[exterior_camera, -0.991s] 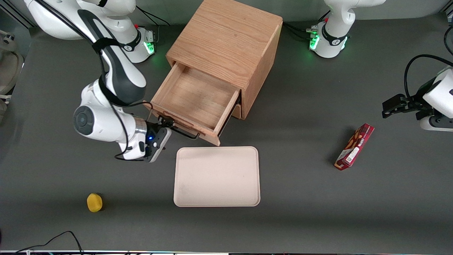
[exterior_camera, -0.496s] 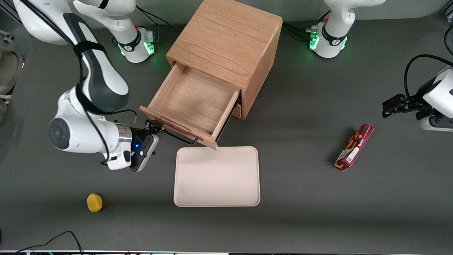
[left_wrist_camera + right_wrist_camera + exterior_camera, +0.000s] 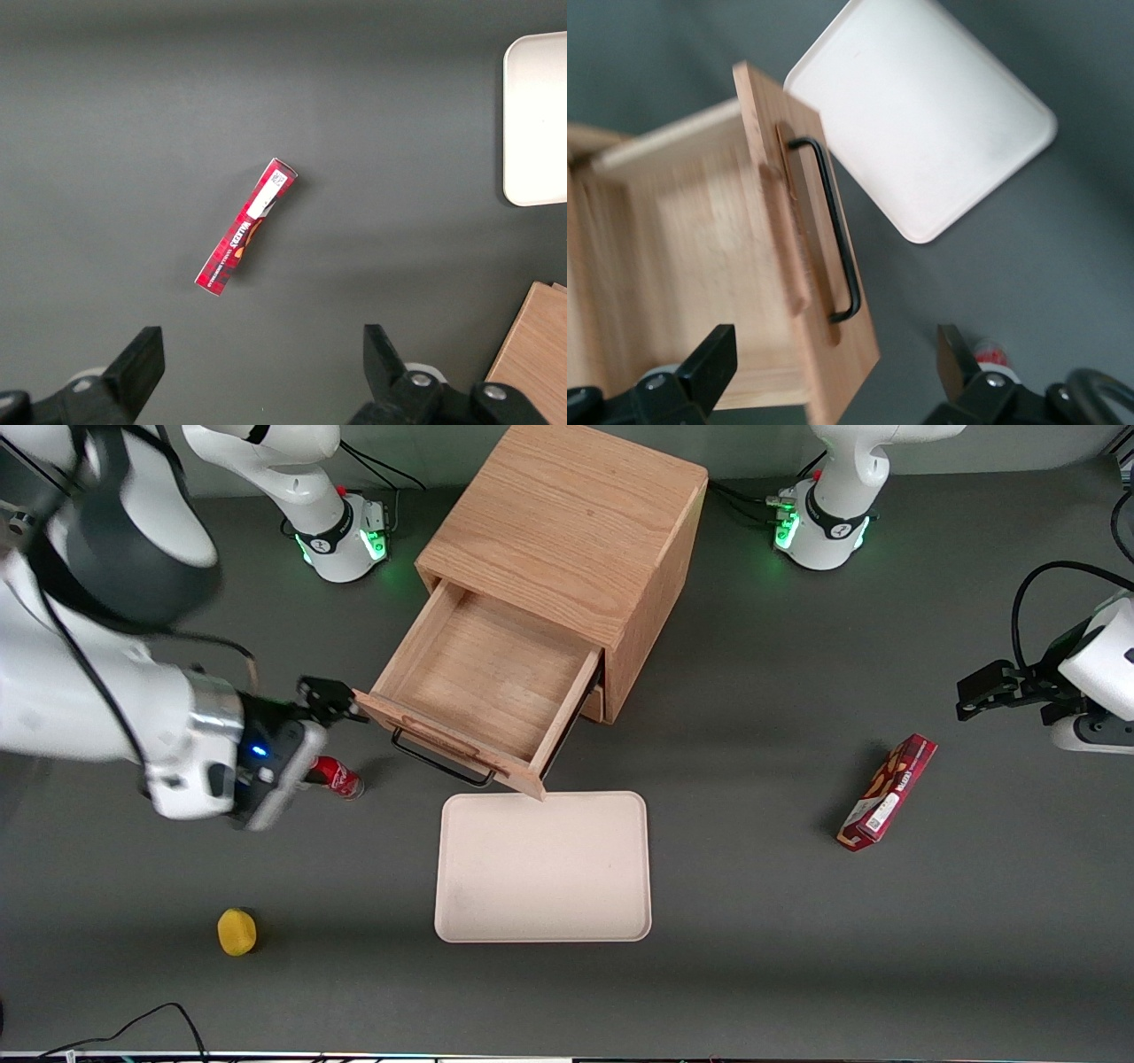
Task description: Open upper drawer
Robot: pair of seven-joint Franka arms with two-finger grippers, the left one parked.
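Note:
The upper drawer (image 3: 487, 682) of the oak cabinet (image 3: 567, 522) stands pulled far out, its inside bare. Its thin black bar handle (image 3: 440, 760) faces the tray and also shows in the right wrist view (image 3: 833, 230), along with the drawer front (image 3: 788, 266). My gripper (image 3: 330, 700) hovers raised beside the drawer front's corner toward the working arm's end of the table. It is open and holds nothing, well apart from the handle. In the right wrist view my gripper (image 3: 833, 372) has its fingers spread wide over the drawer front's end.
A cream tray (image 3: 542, 866) lies just nearer the camera than the drawer and shows in the right wrist view (image 3: 921, 115). A red bottle (image 3: 337, 777) lies under my wrist. A yellow object (image 3: 236, 932) lies near the front edge. A red box (image 3: 888, 791) lies toward the parked arm's end.
The drawer slid out a little more, then my gripper let go of the handle, rose and drew away toward the working arm's end. A red bottle came into view beneath it.

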